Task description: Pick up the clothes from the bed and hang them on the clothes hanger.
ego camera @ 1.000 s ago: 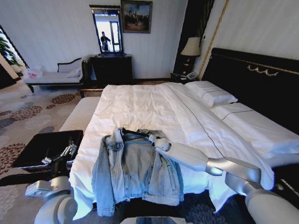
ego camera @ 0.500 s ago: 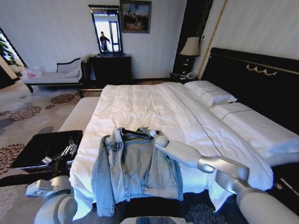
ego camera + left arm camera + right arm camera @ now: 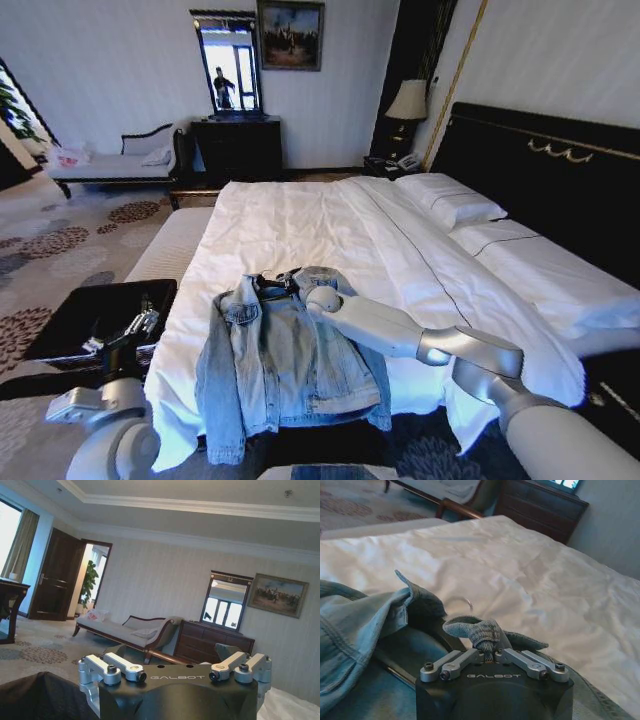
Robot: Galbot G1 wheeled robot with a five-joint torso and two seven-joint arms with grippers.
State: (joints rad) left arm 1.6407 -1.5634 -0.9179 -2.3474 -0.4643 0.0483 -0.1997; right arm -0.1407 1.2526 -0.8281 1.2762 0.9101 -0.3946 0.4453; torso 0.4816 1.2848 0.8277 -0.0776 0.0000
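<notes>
Idleness is seen at the far left, where the left gripper [image 3: 140,325] is held beside the bed [image 3: 300,215], jaws apart. At the bed's foot the denim jacket [image 3: 285,355] is spread, the clothes hanger [image 3: 457,602] tucked into its collar. A fold of collar is pinched in the right gripper [image 3: 490,652]. Slippage is risked: so small a bite of denim could pull free, or the hanger could be shaken out.

The jacket [image 3: 285,360] is seen in faded light blue denim. The bed [image 3: 300,225] is dressed in plain white, its headboard [image 3: 540,170] black with gold trim. The carpet [image 3: 60,245] is patterned with brown medallions.
</notes>
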